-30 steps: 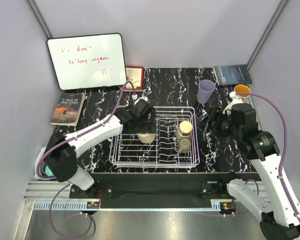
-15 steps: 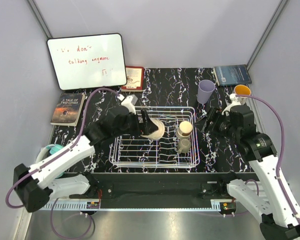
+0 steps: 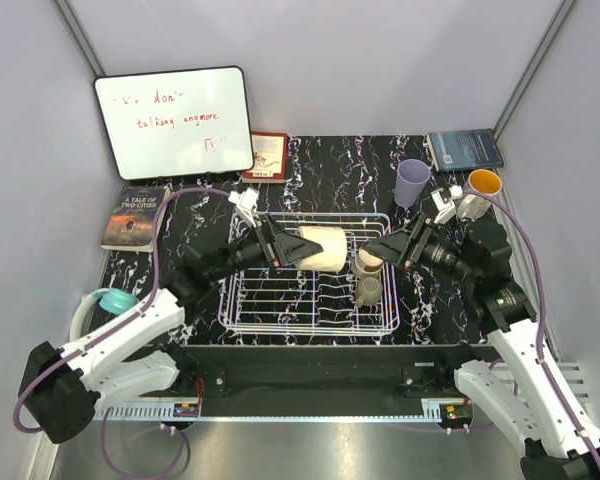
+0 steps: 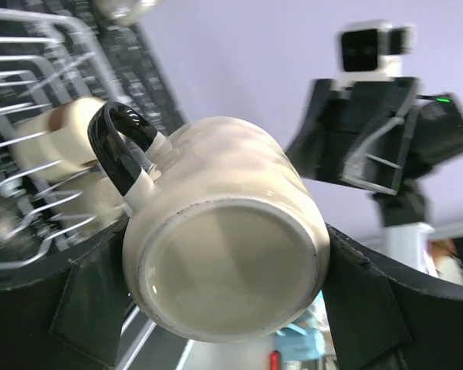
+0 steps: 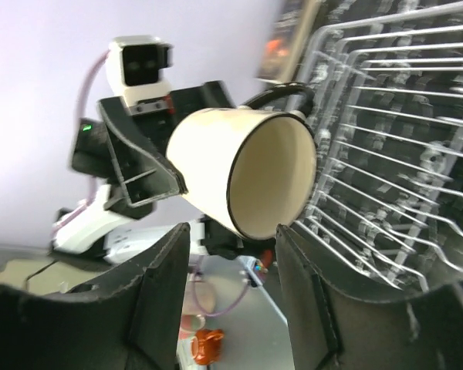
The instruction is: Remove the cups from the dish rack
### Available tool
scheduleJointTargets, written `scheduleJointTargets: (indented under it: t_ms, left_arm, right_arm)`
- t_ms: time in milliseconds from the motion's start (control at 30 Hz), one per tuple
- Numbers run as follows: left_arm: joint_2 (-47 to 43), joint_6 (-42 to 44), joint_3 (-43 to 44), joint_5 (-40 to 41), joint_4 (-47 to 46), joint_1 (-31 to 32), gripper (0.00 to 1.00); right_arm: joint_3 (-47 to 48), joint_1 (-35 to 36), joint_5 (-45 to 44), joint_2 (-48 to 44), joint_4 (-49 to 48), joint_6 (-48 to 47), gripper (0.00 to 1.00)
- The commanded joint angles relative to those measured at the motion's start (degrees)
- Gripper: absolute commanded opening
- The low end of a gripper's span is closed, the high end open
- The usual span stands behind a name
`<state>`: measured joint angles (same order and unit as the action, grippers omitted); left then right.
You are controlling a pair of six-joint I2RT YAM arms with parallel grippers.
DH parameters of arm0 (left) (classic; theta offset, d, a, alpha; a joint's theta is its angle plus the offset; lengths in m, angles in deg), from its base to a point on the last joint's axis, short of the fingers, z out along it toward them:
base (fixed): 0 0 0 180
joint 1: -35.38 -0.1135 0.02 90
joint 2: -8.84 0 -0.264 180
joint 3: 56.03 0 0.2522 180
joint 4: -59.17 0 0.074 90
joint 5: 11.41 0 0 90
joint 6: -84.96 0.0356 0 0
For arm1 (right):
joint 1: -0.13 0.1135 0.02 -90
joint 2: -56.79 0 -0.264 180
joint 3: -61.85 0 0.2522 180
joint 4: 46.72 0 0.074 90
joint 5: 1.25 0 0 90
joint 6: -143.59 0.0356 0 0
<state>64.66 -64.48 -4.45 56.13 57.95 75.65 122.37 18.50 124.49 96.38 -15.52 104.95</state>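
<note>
Bright, even, diffuse light with only faint shadows; the top view is sharp, whereas in the wrist views the near cream cup is fairly crisp and the dish rack and far background are blurred.

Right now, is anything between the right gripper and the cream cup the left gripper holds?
Nothing visible does. The left gripper holds the cream cup sideways above the dish rack, mouth toward the open right gripper, only air between. A tan cup stands lower, in the rack.
</note>
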Motion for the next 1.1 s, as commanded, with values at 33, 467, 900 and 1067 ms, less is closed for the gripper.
scheduleJointTargets:
  t_ms: [33, 467, 900, 1067]
  left_arm:
    - [2.1, -6.7, 0.4, -8.6, -21.0, -0.3, 0.00]
    - [8.3, -12.7, 1.0, -14.8, -30.4, -0.2, 0.00]
    - [11.6, -12.9, 2.6, -16.7, -32.4, 0.9, 0.00]
    - [9.5, -8.3, 4.3, -13.8, -25.6, 0.9, 0.00]
  right_arm:
    - [-3.3, 0.3, 11.7, -0.4, -23.3, 11.7, 0.57]
    - [-2.6, 0.3, 18.5, 3.2, -29.9, 15.2, 0.60]
    - [-2.8, 1.1, 20.5, 8.0, -31.6, 14.5, 0.60]
    - [0.2, 1.2, 18.1, 5.4, -26.1, 8.7, 0.59]
